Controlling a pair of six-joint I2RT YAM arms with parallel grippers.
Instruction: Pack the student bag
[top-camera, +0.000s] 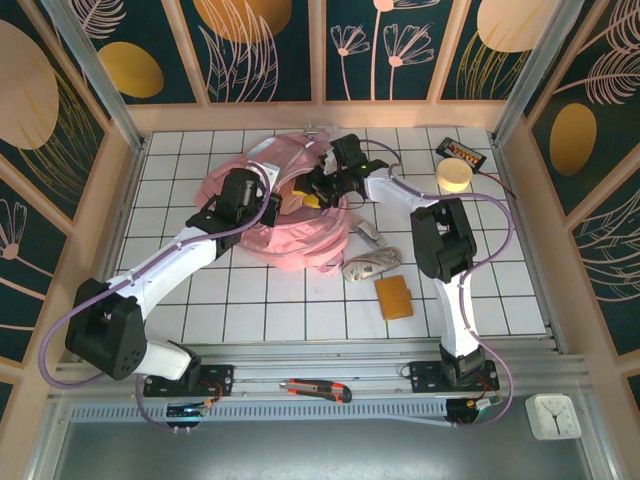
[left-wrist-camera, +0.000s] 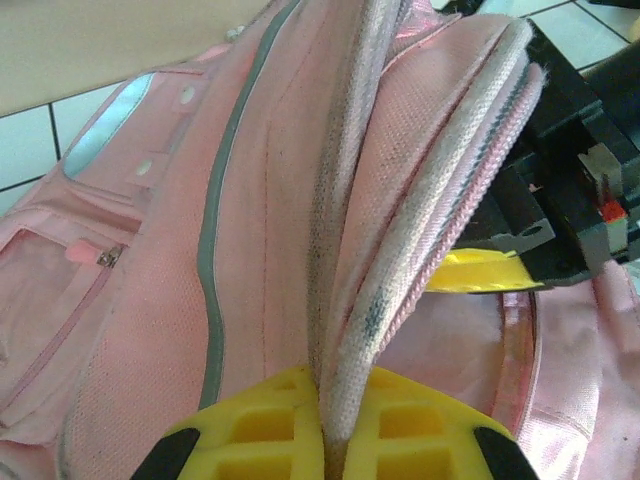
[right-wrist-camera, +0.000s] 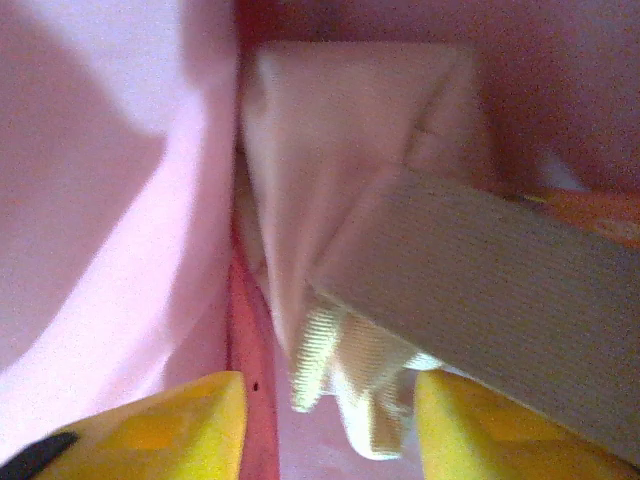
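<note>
Backpack (top-camera: 300, 235) is laid on the tiled table (top-camera: 250, 310), centre-back, betw. the two arms. The rim of its opening is pinched by the L gripper (left-wrist-camera: 330, 435): yellow fingers (left-wrist-camera: 250, 430) are pressed together on the padded, zip-lined edge. R gripper (right-wrist-camera: 328, 400) is seen inside the pink interior of the backpack w/ fingers (right-wrist-camera: 150, 430) spread wide. A frayed pale ribbon (right-wrist-camera: 350, 390) hangs in the gap; whether it's touched by either finger can't be told. A grey-beige strap (right-wrist-camera: 480, 300) is laid across just above. To the R of the backpack, a grey cloth bundle (top-camera: 368, 265) and a brown wallet (top-camera: 394, 296) are laid near each other. Tape roll (top-camera: 455, 177) and black box (top-camera: 462, 153) are set at the back R corner. A red-black cutter (top-camera: 315, 390) is laid on the front rail (top-camera: 400, 365), and a white clock (top-camera: 553, 415) is seen at the near R.
</note>
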